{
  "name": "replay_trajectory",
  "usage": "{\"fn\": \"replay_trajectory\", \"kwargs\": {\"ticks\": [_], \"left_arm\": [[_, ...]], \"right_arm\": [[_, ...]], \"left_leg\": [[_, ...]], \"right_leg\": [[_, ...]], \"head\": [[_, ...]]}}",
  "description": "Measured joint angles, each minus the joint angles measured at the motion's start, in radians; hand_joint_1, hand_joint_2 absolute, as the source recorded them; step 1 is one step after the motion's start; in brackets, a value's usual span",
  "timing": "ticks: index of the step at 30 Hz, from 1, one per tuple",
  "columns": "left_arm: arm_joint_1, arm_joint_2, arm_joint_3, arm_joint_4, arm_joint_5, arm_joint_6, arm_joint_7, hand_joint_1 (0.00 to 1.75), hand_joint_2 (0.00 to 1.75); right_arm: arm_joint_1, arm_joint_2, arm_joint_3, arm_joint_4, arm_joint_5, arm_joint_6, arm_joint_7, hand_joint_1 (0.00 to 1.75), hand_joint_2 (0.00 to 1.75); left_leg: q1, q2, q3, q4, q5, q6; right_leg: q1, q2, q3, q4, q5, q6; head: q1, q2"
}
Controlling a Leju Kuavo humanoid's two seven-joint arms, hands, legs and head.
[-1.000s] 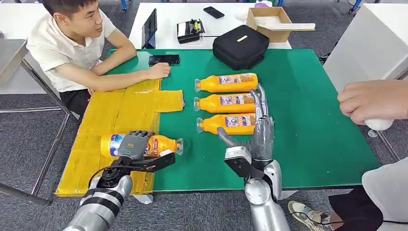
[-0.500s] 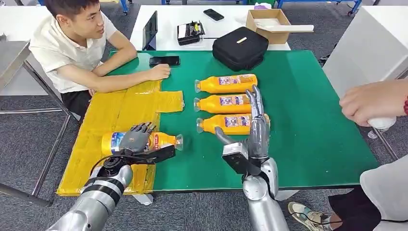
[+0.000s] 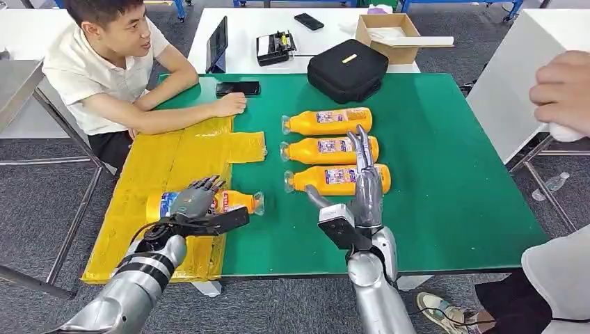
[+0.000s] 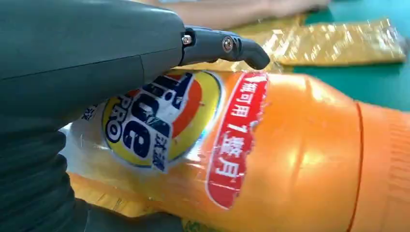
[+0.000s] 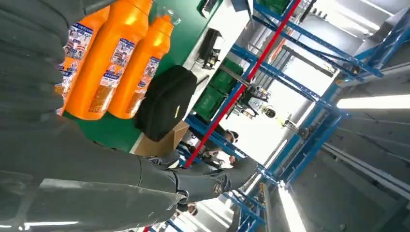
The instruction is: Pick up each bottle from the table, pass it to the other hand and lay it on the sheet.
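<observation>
Lying on the yellow sheet (image 3: 149, 167), bottle (image 3: 233, 202) under spread left hand (image 3: 193, 202) (right hand (image 3: 365, 188) wide).

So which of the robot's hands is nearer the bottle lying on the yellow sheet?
The left hand. It rests over the bottle on the sheet, fingers spread. The right hand is off to the side by the row of three bottles on the green table.

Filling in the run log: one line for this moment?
left hand open over bottle on yellow sheet | right hand open above nearest of three bottles
</observation>
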Motion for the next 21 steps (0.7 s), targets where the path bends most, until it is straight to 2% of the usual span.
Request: {"fn": "replay_trajectory", "kwargs": {"ticks": [5, 10, 21], "left_arm": [[0.116, -0.028, -0.019, -0.182, 0.045, 0.153, -0.093, 0.00, 1.75], [0.203, -0.046, -0.078, -0.401, 0.084, 0.196, -0.136, 0.00, 1.75], [0.254, -0.046, -0.172, -0.582, 0.091, 0.223, -0.150, 0.00, 1.75]], "right_arm": [[0.023, 0.002, -0.002, -0.014, 0.021, -0.002, 0.018, 0.00, 1.75], [0.045, 0.002, 0.001, -0.040, 0.026, -0.002, 0.035, 0.00, 1.75], [0.048, 0.002, 0.005, -0.051, 0.027, -0.002, 0.042, 0.00, 1.75]], "left_leg": [[0.000, 0.000, -0.009, 0.001, 0.002, 0.001], [0.000, 0.000, -0.015, 0.001, 0.002, 0.001], [0.000, 0.000, -0.019, 0.001, 0.002, 0.001]], "right_leg": [[0.000, 0.000, -0.009, 0.000, 0.002, 0.001], [0.000, 0.000, -0.014, 0.000, 0.002, 0.002], [0.000, 0.000, -0.018, 0.000, 0.002, 0.002]], "head": [[0.000, 0.000], [0.000, 0.000], [0.000, 0.000]]}}
